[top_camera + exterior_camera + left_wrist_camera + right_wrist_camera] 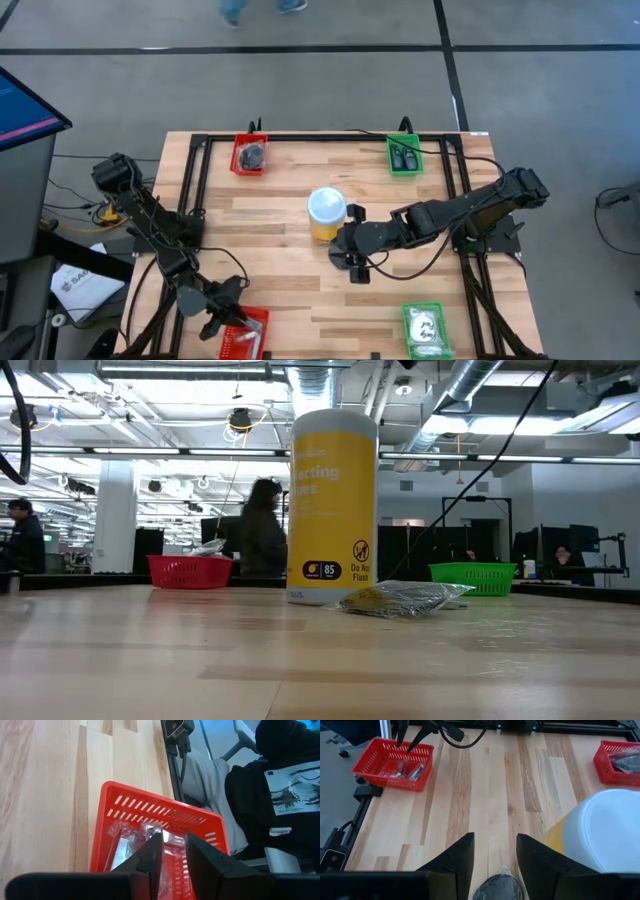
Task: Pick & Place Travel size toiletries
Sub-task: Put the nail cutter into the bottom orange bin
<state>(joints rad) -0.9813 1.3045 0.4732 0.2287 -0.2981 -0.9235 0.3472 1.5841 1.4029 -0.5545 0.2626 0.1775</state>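
As crinkly clear packet (405, 599) lies, contents perhaps foil.

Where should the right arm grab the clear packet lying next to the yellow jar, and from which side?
From straight above. The packet lies flat and low on the table, so no side edge is offered. The right gripper already hangs over it, jaws open. Close across the crinkled middle, jaws clear of the yellow jar that stands right beside it.
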